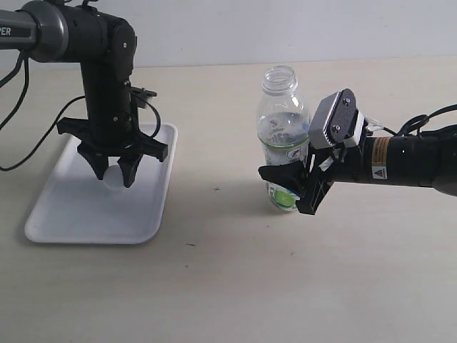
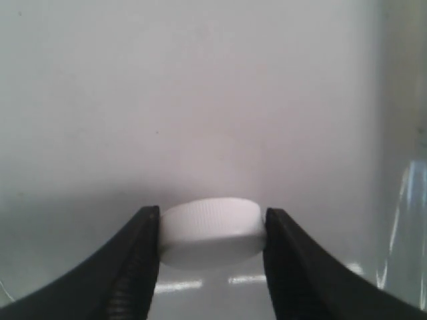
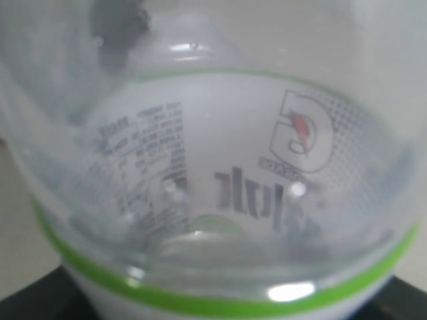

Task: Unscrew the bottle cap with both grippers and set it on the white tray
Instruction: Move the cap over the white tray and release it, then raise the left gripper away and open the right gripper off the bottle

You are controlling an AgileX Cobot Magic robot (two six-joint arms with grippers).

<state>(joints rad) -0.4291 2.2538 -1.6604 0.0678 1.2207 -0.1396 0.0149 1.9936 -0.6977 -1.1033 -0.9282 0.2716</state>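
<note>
The bottle cap (image 2: 212,232) sits pinched between the two black fingers of the left gripper (image 1: 114,175), ribbed side against the pads and flat top level. It hangs low over the far-middle part of the white tray (image 1: 78,207), on the left of the scene. Whether its underside already touches the tray surface I cannot tell; the left wrist view shows only a thin shadow beneath it.

The step in hand looks like the release. It will go best if the cap is eased straight down until it rests flat, and the fingers then part slowly and evenly — a cap this light tends to cling to one pad and tip or roll if one side lets go first. A straight lift afterwards, with no sideways drag, should leave it where it lies. The spot is well inside the low rim, so a small skid would probably stay on the tray.

Well apart, right of centre on the table (image 1: 214,271), the bottle (image 1: 282,121) stands upright with its neck open. The right gripper (image 1: 285,189) is clamped around its lower, labelled part — best held steady, since nothing else braces the bottle.
</note>
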